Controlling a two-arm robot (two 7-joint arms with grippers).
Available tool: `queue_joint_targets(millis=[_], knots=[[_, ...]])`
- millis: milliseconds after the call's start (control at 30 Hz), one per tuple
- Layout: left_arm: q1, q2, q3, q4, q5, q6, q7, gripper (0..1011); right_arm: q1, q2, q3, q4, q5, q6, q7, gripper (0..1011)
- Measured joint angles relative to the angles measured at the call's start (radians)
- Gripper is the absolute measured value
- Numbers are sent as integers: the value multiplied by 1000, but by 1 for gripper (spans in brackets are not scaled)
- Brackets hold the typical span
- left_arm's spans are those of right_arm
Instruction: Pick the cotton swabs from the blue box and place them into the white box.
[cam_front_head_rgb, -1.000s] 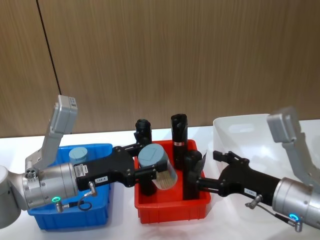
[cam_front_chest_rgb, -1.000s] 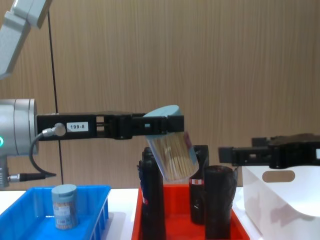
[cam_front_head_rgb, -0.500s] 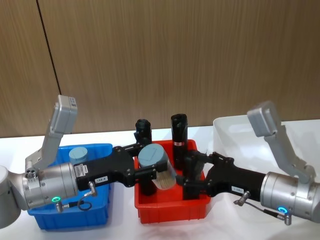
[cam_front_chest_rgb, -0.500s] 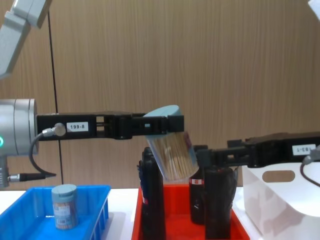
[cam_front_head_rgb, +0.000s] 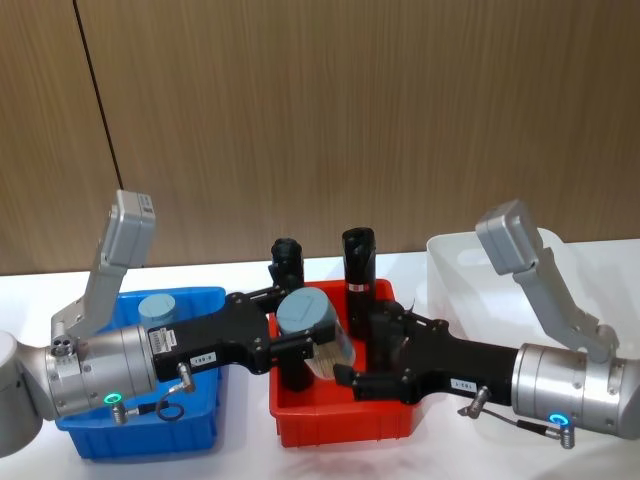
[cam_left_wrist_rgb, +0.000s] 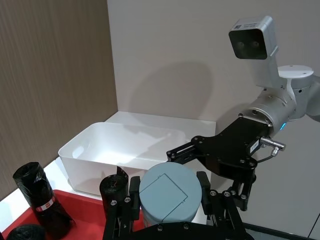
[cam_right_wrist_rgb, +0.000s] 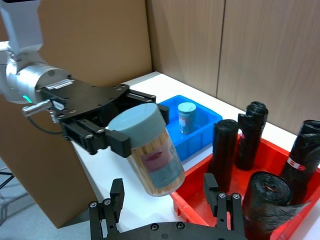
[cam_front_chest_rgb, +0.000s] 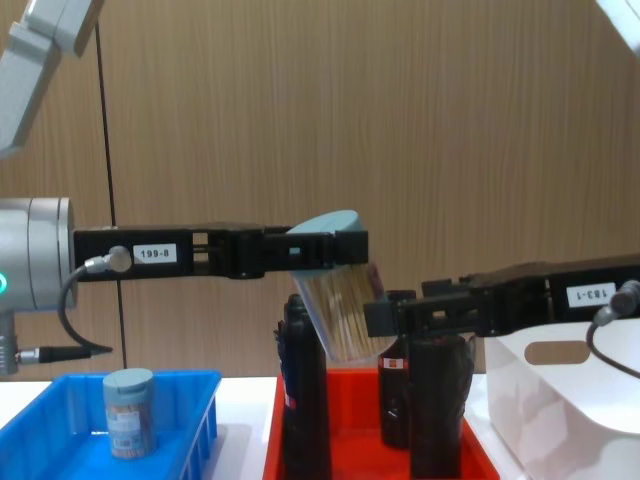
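Left tool (cam_front_head_rgb: 288, 322): clamped on the pale grey-blue lid of a tub of cotton swabs (cam_right_wrist_rgb: 151, 151), one finger on each side of the lid.
Held tub: in the air above the red crate (cam_front_head_rgb: 345, 420), tilted, with the lid uppermost and the clear body of tan sticks slanting down toward the right arm.
Right tool (cam_front_head_rgb: 362, 348): fingers spread wide, extended from the robot's right over the red crate. The tub's lower end lies between them; the right wrist view shows a gap on each side, so there is no grip.
Second tub (cam_front_chest_rgb: 130, 412): upright inside the blue box (cam_front_head_rgb: 140, 432), near its back wall.
Blue box: on the white worktop (cam_front_head_rgb: 245, 432) at the robot's left, just beside the red crate.
White box (cam_front_chest_rgb: 560, 405): on the robot's right, just beside the red crate.
Red crate: between the two boxes, with black rolls (cam_front_head_rgb: 358, 262) standing upright in it.
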Motion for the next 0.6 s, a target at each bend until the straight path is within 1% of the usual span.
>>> queue_joint_targets(millis=[200, 600], knots=[[0, 0, 0, 0, 0, 0, 0, 682, 5, 5, -4, -2, 9, -1, 22, 1002], [0, 0, 0, 0, 0, 0, 0, 681, 19, -2, -18, 6, 15, -16, 26, 1002]])
